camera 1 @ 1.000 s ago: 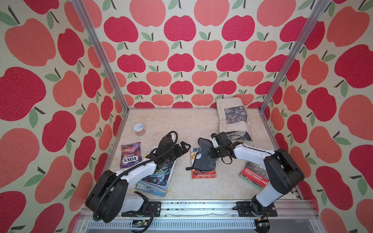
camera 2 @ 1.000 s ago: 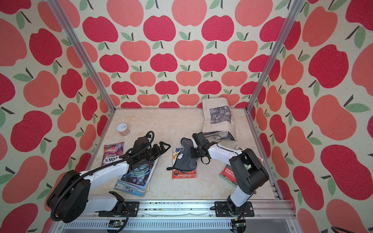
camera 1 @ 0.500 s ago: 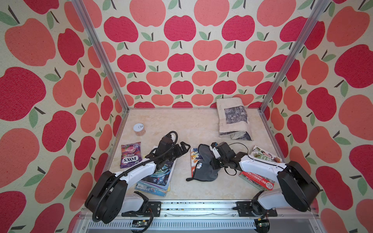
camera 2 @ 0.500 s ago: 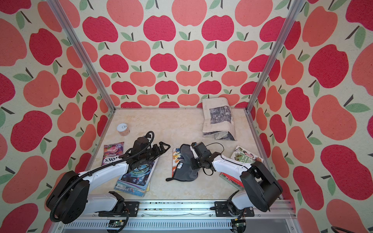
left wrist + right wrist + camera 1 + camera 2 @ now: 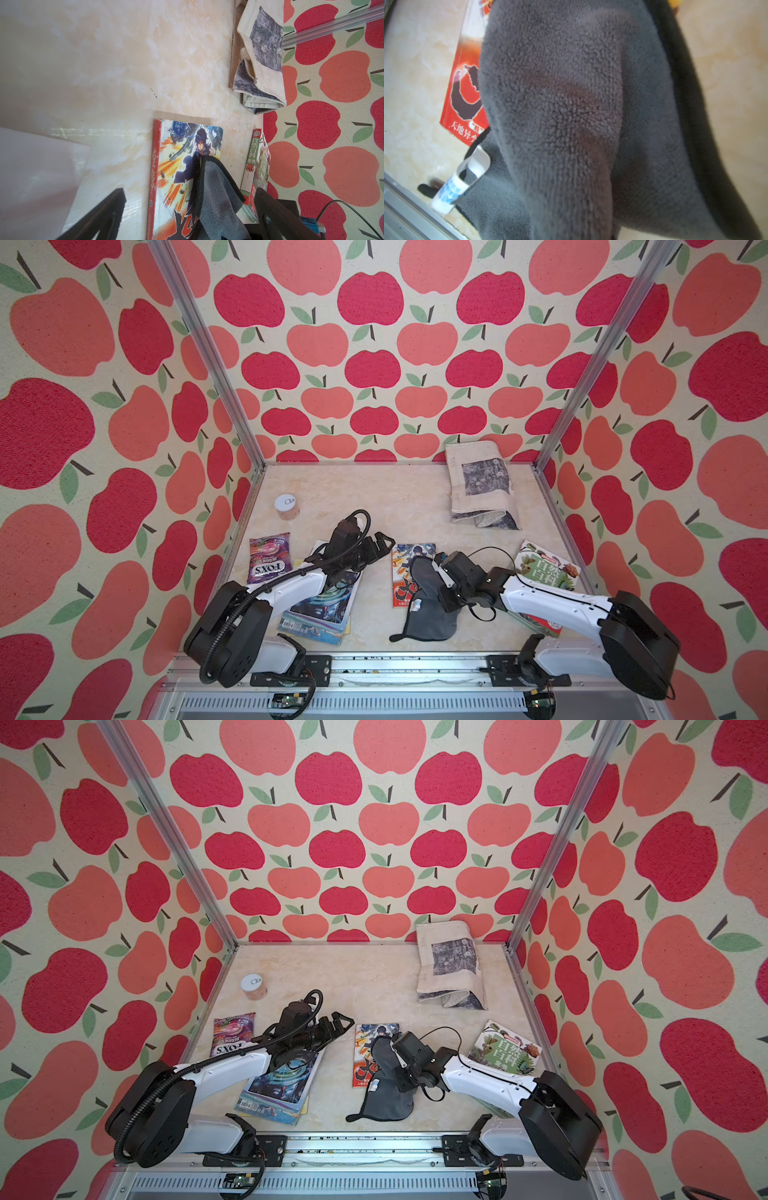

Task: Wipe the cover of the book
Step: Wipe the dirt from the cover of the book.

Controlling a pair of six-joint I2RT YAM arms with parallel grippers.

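Observation:
The book (image 5: 405,572), with a red and blue comic cover, lies flat in the middle of the table in both top views (image 5: 365,1052). A grey cloth (image 5: 430,605) drapes over its right half and trails off its near end toward the front rail. My right gripper (image 5: 438,578) is shut on the cloth above the book; the cloth (image 5: 571,104) fills the right wrist view and hides the fingers. My left gripper (image 5: 380,545) hovers open left of the book, holding nothing. The left wrist view shows the book (image 5: 178,166) and the cloth (image 5: 216,187).
A stack of books (image 5: 324,605) lies under the left arm. A candy bag (image 5: 268,558) and a small jar (image 5: 286,506) are at the left. A green nature book (image 5: 544,568) lies under the right arm. A printed fabric bag (image 5: 482,485) sits at the back right.
The right gripper has drawn the cloth over the book toward the front rail, and its arm has swung lower and out to the right. The left arm has moved only slightly.

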